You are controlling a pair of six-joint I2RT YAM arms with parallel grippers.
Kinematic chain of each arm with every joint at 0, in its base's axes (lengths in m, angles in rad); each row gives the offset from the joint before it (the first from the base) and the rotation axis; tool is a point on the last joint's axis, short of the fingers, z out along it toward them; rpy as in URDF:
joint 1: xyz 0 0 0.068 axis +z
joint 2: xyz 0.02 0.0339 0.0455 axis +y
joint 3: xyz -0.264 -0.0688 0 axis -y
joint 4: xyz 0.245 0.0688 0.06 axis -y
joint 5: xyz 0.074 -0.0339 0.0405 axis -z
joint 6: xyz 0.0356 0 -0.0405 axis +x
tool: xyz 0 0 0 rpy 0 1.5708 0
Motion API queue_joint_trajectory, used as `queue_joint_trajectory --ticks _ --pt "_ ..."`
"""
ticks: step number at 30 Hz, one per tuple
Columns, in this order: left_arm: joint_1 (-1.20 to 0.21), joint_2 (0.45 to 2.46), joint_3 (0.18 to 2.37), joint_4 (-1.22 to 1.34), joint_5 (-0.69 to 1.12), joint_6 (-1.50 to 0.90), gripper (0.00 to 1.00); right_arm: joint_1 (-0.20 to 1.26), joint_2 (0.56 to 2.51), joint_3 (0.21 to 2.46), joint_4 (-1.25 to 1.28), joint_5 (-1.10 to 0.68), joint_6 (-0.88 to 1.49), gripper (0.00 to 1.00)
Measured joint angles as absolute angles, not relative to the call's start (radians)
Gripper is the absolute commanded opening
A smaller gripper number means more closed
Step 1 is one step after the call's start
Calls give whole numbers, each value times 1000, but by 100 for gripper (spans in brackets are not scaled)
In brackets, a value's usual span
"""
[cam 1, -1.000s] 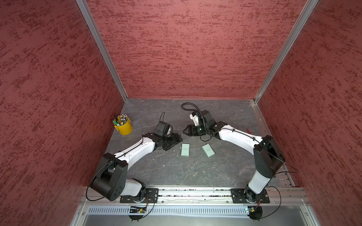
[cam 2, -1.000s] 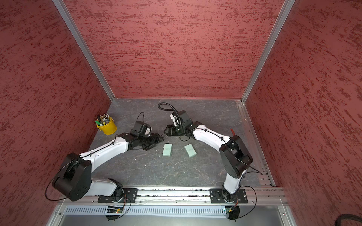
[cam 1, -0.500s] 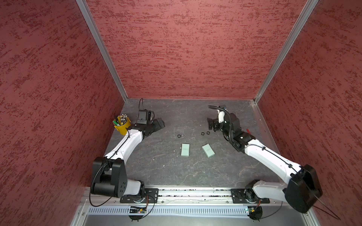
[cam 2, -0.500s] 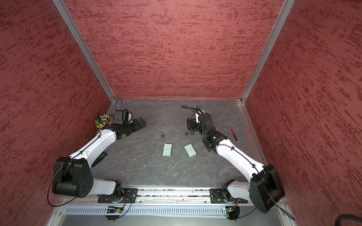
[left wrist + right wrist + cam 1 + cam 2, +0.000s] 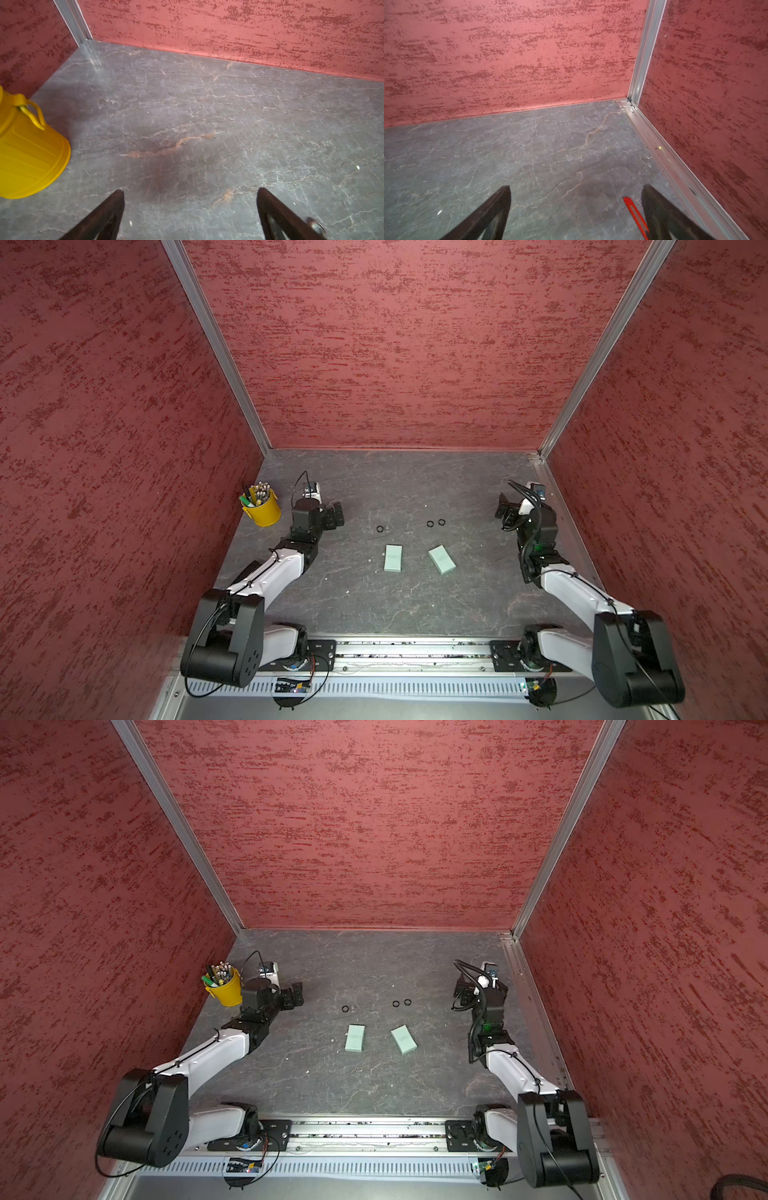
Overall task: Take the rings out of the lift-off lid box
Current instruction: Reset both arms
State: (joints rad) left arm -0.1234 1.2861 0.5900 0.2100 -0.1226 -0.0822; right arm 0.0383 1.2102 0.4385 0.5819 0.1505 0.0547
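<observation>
Several tiny rings lie on the grey floor in both top views. One black ring (image 5: 380, 529) sits beside a paler one (image 5: 387, 527), and two black ones (image 5: 430, 524) (image 5: 441, 522) lie further right. Just in front of them lie two flat mint-green pieces (image 5: 393, 558) (image 5: 441, 559) of the lift-off lid box, apart from each other. I cannot tell lid from base. My left gripper (image 5: 336, 514) (image 5: 191, 190) is open over bare floor, well left of the rings. My right gripper (image 5: 503, 512) (image 5: 577, 186) is open and holds nothing, near the right wall.
A yellow bucket (image 5: 262, 508) (image 5: 27, 155) full of pens stands close to the left gripper at the left wall. A thin red strip (image 5: 635, 216) lies on the floor by one right finger. Red walls and a metal rail (image 5: 675, 164) bound the floor.
Both arms have swung away from the middle toward the side walls, and both grippers have opened wider. The rings they covered now lie in plain sight on the floor.
</observation>
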Motion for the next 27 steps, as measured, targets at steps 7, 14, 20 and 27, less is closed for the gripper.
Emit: queue_joint_trajectory --ticks 7,14,20,27 --pt "-83 1367 481 399 -64 -31 100 -91 1371 269 928 37 59 99" --pt "-65 1380 409 586 -63 12 100 -127 1549 169 1227 -64 70 99" --pt "9 1529 386 783 -37 12 100 -127 1543 171 1324 -86 70 99" --pt "25 1539 379 846 -6 8 100 -116 1543 182 1326 -104 57 99"
